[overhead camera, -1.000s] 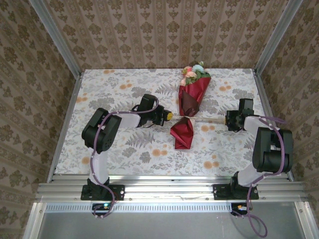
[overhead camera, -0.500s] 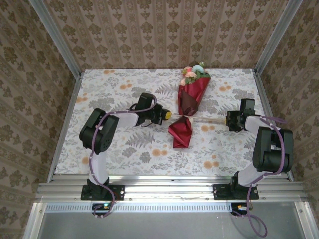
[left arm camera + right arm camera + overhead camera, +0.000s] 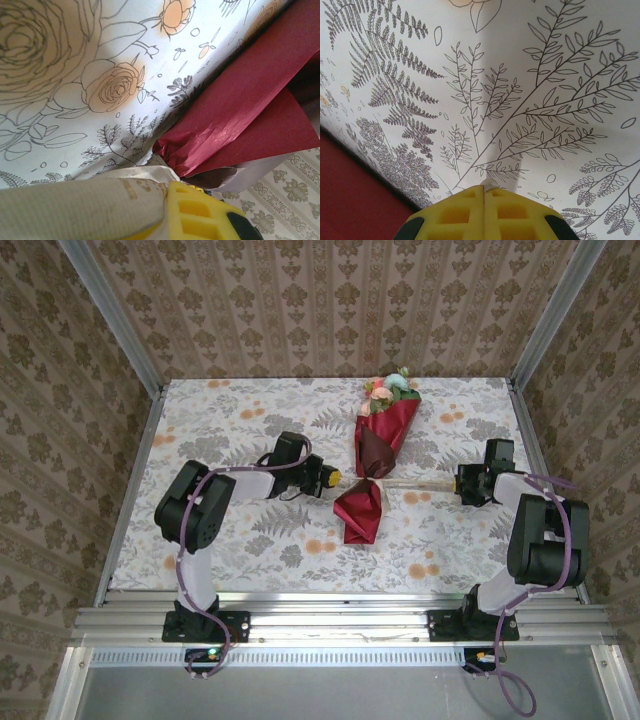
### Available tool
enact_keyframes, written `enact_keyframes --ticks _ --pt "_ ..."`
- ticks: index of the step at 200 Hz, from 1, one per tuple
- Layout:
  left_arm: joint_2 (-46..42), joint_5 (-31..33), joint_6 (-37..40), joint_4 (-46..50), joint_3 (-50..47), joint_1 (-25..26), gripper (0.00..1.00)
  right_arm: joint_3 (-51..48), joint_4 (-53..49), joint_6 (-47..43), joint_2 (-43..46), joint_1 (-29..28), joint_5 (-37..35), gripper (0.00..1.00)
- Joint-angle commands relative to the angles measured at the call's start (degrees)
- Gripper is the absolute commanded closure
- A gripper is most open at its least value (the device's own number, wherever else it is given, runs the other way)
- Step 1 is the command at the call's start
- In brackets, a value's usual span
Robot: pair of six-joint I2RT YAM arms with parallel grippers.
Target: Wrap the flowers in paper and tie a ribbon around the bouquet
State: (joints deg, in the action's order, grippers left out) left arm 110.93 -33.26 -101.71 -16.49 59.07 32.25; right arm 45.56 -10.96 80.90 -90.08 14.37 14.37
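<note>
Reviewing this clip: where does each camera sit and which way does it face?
Top external: above and behind the bases, looking down on the cloth; both arms, left tool and right tool flanking the bouquet.
Left wrist: low over the cloth, facing the bouquet's pinched neck; one yellow finger, ribbon beside it.
Right wrist: facing down at fern-printed cloth; shut yellow fingers at the bottom edge.
Shared: both wrist views catch the red paper and cloth.

Pinching pale ribbon (image 3: 488, 183) tip between pressed-together yellow pads (image 3: 454, 216) of right gripper (image 3: 484, 190), above fern-print tablecloth (image 3: 530, 75), red paper (image 3: 350, 200) lying nearby.
</note>
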Motion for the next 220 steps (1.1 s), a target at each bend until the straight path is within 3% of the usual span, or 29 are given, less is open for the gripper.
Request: enact_keyframes --ticks 1,5,9,18,28,44,47,53,58,61,66,69,76,87,114,157,166,181,200,208,220 --pt "-0.65 5.22 1.79 2.44 1.21 -2.31 1.0 -0.32 -0.06 -1.69 -0.19 3.27 -12.19 1.0" --pt "-0.56 5.09 2.1 2.52 1.71 -2.13 1.0 0.1 -0.42 -2.39 -0.3 3.3 -11.64 1.0" --pt "-0.55 4.86 2.54 3.05 2.4 -2.03 0.92 0.72 -1.13 -3.17 -0.31 3.32 -10.94 1.0" --pt "-0.86 4.63 4.73 5.88 4.21 -1.93 0.73 2.87 -4.24 -5.03 -0.38 3.15 -10.13 0.81" --pt "-2.14 5.26 7.9 10.1 6.22 -2.08 0.6 5.95 -9.46 -7.19 0.06 2.42 -10.61 0.62" --pt "-4.31 6.38 13.54 16.25 9.83 -2.61 0.45 10.04 -16.0 -10.48 1.44 1.31 -12.39 0.46" --pt "-4.71 6.63 14.71 17.52 10.56 -2.77 0.36 10.75 -17.01 -11.01 1.75 1.06 -12.55 0.45" --pt "-5.65 7.33 16.73 19.95 11.87 -3.04 0.28 11.99 -18.97 -11.99 2.48 0.76 -13.12 0.42" --pt "-6.47 8.01 18.55 21.96 12.96 -3.24 0.07 13.03 -20.35 -12.83 3.12 0.54 -13.67 0.41" --pt "-7.03 8.48 19.72 23.13 13.59 -3.45 0.01 13.54 -21.53 -13.31 3.52 0.32 -13.99 0.4" --pt "-7.77 9.13 21.81 25.29 14.86 -3.67 0.0 14.6 -22.73 -14.29 4.4 0.08 -14.54 0.37" --pt "-8.22 9.55 22.91 26.54 15.59 -3.75 0.0 15.14 -23.31 -15.0 4.91 -0.1 -15.01 0.22" --pt "-9.44 10.77 26.04 29.72 17.51 -4.17 0.0 16.85 -24.59 -16.54 5.92 -0.55 -15.99 0.07" --pt "-11.36 12.84 30.52 33.95 19.95 -4.76 0.0 19.57 -26.61 -19.14 7.26 -1.06 -17.23 0.0" --pt "-17.71 15.73 37.68 36.62 19.8 -8.35 0.0 22.9 -25.69 -26.77 12.35 -2.28 -16.66 0.0" --pt "-31.84 23.29 52.05 43.39 12.17 -14.18 0.0 17.08 -22.09 -42.19 25.94 -3.69 -17.88 0.0" --pt "-35.11 28.71 55.41 46.89 10.9 -14.41 0.0 15.88 -24.26 -44.06 27.92 -4.35 -21.44 0.0" --pt "-40.14 42.93 58.48 52.79 8.02 -13.63 0.0 11.02 -25.78 -44.79 31.49 -5.53 -28.64 0.0" --pt "-46.4 62.43 61.55 56.16 1.05 -11.71 0.0 -2.91 -12.34 -50.43 39.12 -5.94 -29.31 0.0" --pt "-48.54 65.51 65.87 54.0 -2.32 -11.89 0.0 -10.75 -3.73 -53.54 42.48 -7.73 -30.55 0.0" --pt "-51.79 64.93 79.82 43.54 -9.83 -12.1 0.0 -20.12 6.46 -60.94 45.95 -13.03 -35.72 0.0"
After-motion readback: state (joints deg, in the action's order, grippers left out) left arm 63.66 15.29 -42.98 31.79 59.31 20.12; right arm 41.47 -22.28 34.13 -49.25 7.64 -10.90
